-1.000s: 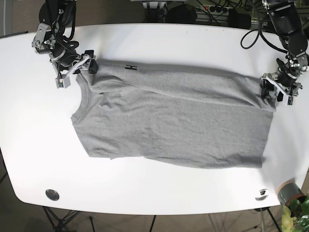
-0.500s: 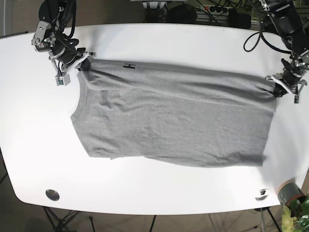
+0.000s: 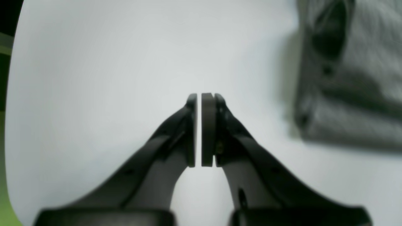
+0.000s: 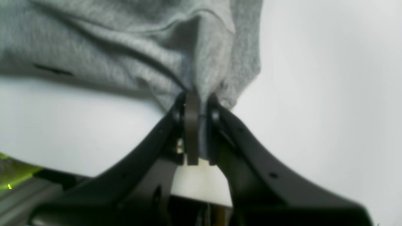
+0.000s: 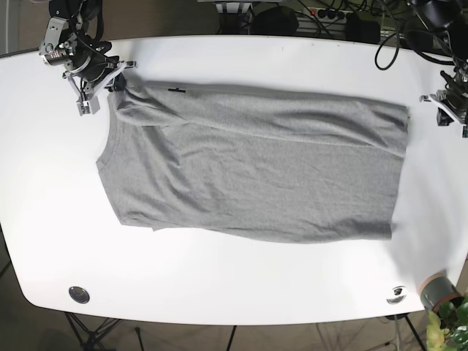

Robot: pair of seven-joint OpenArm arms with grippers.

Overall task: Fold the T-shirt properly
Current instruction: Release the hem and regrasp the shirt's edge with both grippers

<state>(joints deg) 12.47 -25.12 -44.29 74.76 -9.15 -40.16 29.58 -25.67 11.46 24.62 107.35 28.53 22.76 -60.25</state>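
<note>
Shirt (image 5: 256, 168) lies on the table (image 5: 219, 285) with its back part folded over. Right gripper (image 4: 198, 103) is clamped on a bunched shirt corner. Left gripper (image 3: 201, 97) has jaws together, empty, just beside the shirt edge.

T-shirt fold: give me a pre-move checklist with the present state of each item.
1. right gripper shut on the T-shirt: ok, fabric is pinched between its pads.
2. left gripper holding cloth: not ok, shut with nothing in it, shirt edge lies apart to one side.
3. Shirt lying flat on the table: not ok, a fold runs along its back edge.
4. Shirt wholly on the table: ok.
5. Sleeve near the right gripper smoothed: not ok, bunched.
</note>
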